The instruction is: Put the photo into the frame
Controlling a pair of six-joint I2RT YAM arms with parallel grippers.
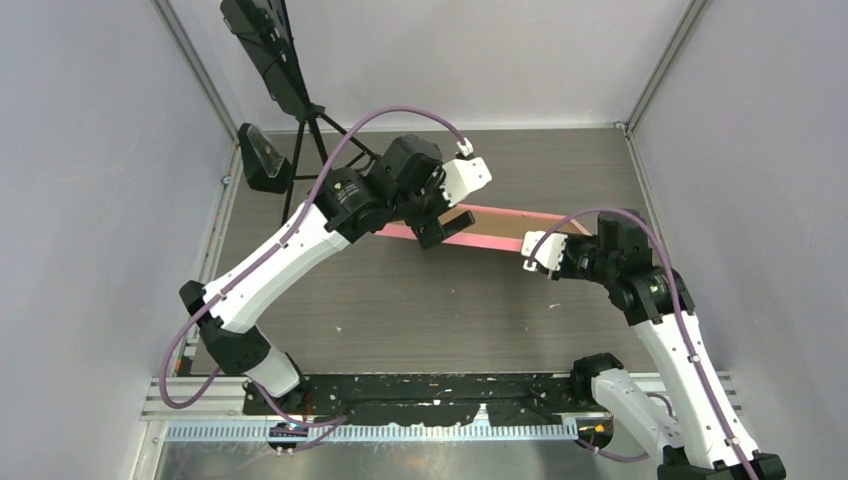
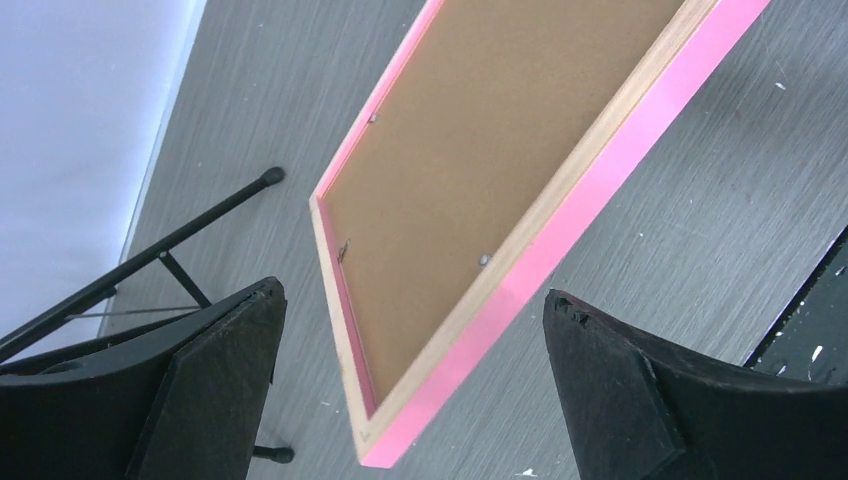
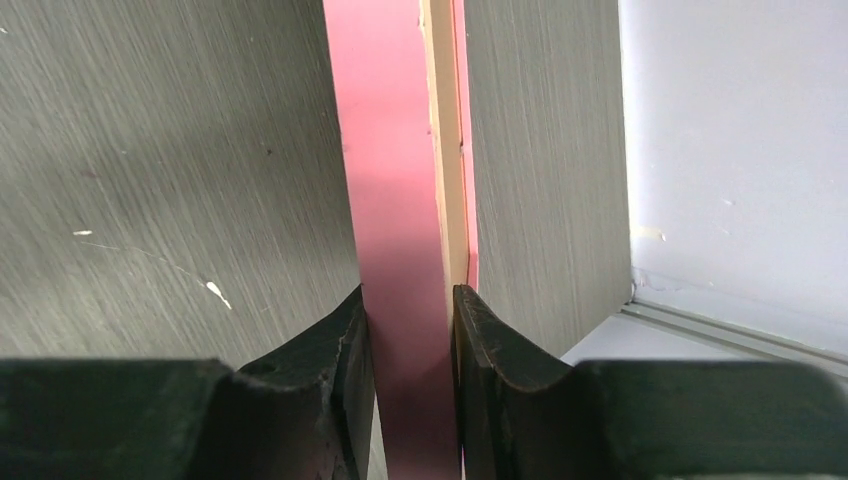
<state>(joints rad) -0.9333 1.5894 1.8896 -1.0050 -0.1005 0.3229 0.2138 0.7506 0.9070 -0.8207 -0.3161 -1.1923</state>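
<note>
While the right arm (image 1: 650,300) reaches in from the frame's right end, its jaws are closed part-way onto the frame (image 1: 495,240), one finger (image 3: 340,350) flat against the pink outer face and the other against the opposite side of that same rail. Seen from the right wrist, the frame (image 3: 395,200) stands on edge and runs straight away from the grip, with the pale wood of its inner lip showing beside the pink.

At the frame's left end the left arm (image 1: 290,250) hangs over it with its jaws spread as wide as they go, holding nothing. In the left wrist view the two black fingers (image 2: 600,380) sit either side of the frame's near corner, apart from it.

That view shows the frame (image 2: 620,150) from its back, tilted, with the brown backing board (image 2: 480,130) filling the opening and a few small metal tabs along the inner edge. The grey worktop (image 1: 420,310) lies beneath the frame; whether the frame's left end touches it cannot be told. A black tripod (image 1: 310,130) stands beyond the frame's left end.
</note>
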